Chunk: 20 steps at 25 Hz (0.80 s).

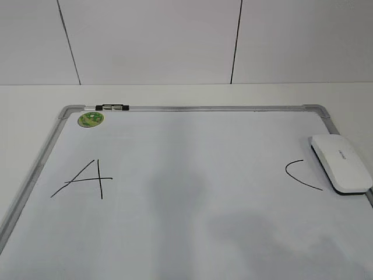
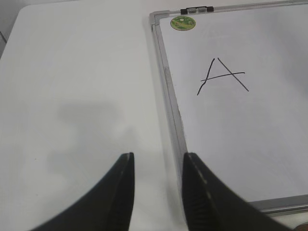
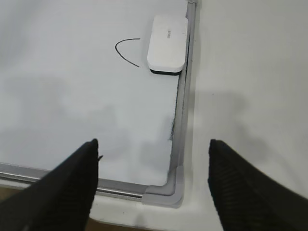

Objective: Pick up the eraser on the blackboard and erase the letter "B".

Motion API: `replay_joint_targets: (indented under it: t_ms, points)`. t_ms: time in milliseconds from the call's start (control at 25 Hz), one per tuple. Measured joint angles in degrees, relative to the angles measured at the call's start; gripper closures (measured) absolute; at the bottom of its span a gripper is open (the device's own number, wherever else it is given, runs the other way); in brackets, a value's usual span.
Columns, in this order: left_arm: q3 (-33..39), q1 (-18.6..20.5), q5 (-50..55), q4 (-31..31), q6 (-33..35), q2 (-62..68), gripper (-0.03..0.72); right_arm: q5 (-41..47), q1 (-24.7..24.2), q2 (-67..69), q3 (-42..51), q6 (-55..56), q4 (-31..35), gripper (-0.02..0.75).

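The white eraser (image 1: 341,164) lies flat on the blackboard (image 1: 186,233) against its right frame, just right of the black "C" (image 1: 300,175). The black "A" (image 1: 84,179) is at the left. No letter "B" shows; the board between "A" and "C" is blank. My left gripper (image 2: 159,156) is open and empty, above the table beside the board's left frame (image 2: 166,86), near the "A" (image 2: 223,77). My right gripper (image 3: 153,144) is wide open and empty over the board's near right corner, well short of the eraser (image 3: 167,44) and "C" (image 3: 126,50). Neither gripper shows in the exterior view.
A small black-and-silver marker (image 1: 112,107) rests on the board's top frame, with a round green sticker (image 1: 91,119) just below it. White table (image 2: 72,86) surrounds the board. A white panelled wall (image 1: 175,41) stands behind.
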Motion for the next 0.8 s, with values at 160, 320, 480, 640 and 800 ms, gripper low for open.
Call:
replay_joint_targets:
  t_ms: [160, 320, 480, 640, 800]
  points:
    - [0.0, 0.0, 0.0, 0.0, 0.09, 0.0, 0.435, -2.96, 0.0, 0.0, 1.73, 0.12, -1.16, 0.169]
    - [0.0, 0.0, 0.0, 0.0, 0.09, 0.0, 0.444, -3.5, 0.0, 0.0, 1.96, 0.21, -1.56, 0.169]
    - [0.0, 0.0, 0.0, 0.0, 0.09, 0.0, 0.447, -3.64, 0.0, 0.0, 1.98, 0.24, -1.66, 0.169]
    - [0.0, 0.0, 0.0, 0.09, 0.09, 0.0, 0.447, -3.78, 0.0, 0.0, 1.98, 0.34, -1.66, 0.169]
    - [0.0, 0.0, 0.0, 0.09, 0.09, 0.0, 0.447, -3.91, 0.0, 0.0, 1.98, 0.34, -1.66, 0.169]
